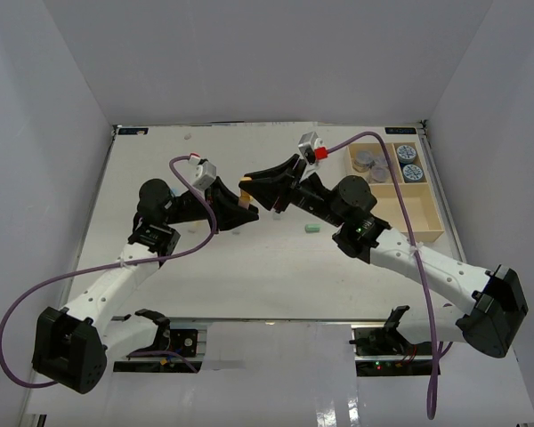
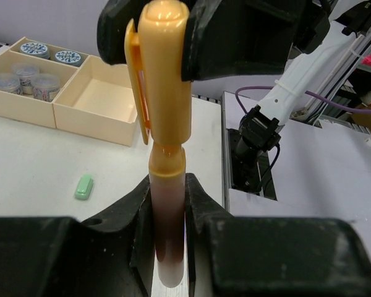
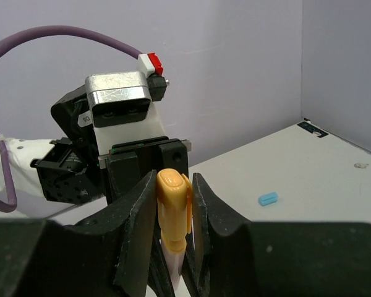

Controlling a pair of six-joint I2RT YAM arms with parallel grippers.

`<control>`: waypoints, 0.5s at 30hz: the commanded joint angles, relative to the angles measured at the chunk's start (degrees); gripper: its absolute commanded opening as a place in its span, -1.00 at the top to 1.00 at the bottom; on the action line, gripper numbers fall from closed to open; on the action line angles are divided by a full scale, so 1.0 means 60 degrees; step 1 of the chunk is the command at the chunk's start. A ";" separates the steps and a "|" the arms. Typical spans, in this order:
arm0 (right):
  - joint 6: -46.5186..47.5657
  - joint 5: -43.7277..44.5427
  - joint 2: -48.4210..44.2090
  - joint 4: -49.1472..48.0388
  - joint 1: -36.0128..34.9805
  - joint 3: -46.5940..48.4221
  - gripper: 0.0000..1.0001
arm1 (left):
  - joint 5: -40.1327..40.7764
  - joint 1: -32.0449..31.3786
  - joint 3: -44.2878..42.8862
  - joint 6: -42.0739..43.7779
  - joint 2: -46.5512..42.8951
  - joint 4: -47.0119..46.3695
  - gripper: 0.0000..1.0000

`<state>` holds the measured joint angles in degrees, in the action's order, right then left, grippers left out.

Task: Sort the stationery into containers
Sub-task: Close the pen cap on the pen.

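You see both arms meet above the middle of the white table [image 1: 249, 276], and they share one thing: a short orange marker with a clip on its cap [image 2: 166, 93]. The left gripper [image 2: 168, 204] is closed on the pale barrel end of it, the two black fingers pressed against both sides. The right gripper [image 3: 173, 216] is closed on the orange cap end, so the marker is held between the two grippers, off the table.

A little further, a small green block [image 1: 311, 229] lies flat on the table, just beside the right arm. In the right wrist view you find also a small blue block [image 3: 268, 198] on the table, well apart from the grippers.

At the far right side stands the light wooden tray with thin dividers [image 1: 423, 233]. Two blue-and-white patterned rolls [image 1: 408, 163] sit in one far compartment, some clear plastic tubs in the compartment beside it. The larger section shows only its bare bottom.
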<state>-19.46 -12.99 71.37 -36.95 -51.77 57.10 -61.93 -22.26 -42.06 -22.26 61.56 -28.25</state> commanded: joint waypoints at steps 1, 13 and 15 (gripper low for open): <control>-0.0330 -0.0061 -0.0133 -0.0975 0.0015 -0.0244 0.85 | 0.0038 -0.0040 0.0169 -0.0127 -0.0328 -0.0564 0.74; -0.0813 -0.0207 -0.0118 -0.2132 -0.0044 -0.1034 0.77 | 0.0214 -0.0040 0.0682 -0.0903 -0.0255 -0.2014 0.74; -0.0828 -0.0222 -0.0104 -0.2249 -0.0087 -0.1079 0.74 | 0.0331 -0.0025 0.0741 -0.0962 -0.0270 -0.2220 0.74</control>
<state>-23.53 -13.69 71.31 -45.56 -51.83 51.46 -61.36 -22.39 -38.26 -26.85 60.97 -36.82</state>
